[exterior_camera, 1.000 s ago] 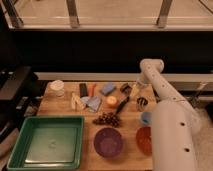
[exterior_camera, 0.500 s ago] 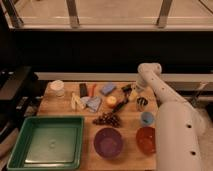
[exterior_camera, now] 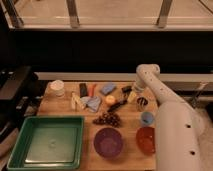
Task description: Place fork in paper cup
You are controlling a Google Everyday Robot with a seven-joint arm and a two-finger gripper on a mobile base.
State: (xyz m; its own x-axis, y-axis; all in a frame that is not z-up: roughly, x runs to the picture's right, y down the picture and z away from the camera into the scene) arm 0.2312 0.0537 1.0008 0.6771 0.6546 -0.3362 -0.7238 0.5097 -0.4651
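camera view looks down on a wooden worktop (exterior_camera: 127, 131) crowded with small things. we see the white arm (exterior_camera: 172, 125) rise from the lower right, bend at its top beside the far edge and drop down again. its pincer (exterior_camera: 134, 90) hangs low over the far right part of the worktop, just above a small dark piece (exterior_camera: 125, 89) and a pale yellowish piece (exterior_camera: 132, 97). we cannot tell whether the pincer is open or closed, nor whether it touches anything.

the paper cup (exterior_camera: 57, 88) stands upright at the far left corner of the worktop, well apart from the pincer, with most of the other things between them. we cannot pick out the fork for certain among the small items.

just right of the paper cup lie a dark block (exterior_camera: 83, 90) and a reddish strip (exterior_camera: 90, 90), then a blue sponge (exterior_camera: 107, 88). nearer to us sit a pale yellow item (exterior_camera: 76, 102), a light-blue cloth (exterior_camera: 93, 103), an orange fruit (exterior_camera: 110, 100) and a dark long piece (exterior_camera: 118, 106) just beside it. a shiny metal cup (exterior_camera: 142, 103) stands close to the arm, on our side of the pincer, and a small light-blue cup (exterior_camera: 146, 118) stands nearer to us than that. a bunch of dark grapes (exterior_camera: 107, 119) lies about mid-worktop.

along the near edge we see a green tray (exterior_camera: 46, 119) on the left, a purple bowl (exterior_camera: 108, 143) in the middle and an orange bowl (exterior_camera: 145, 140) on the right, touching the arm's outline.
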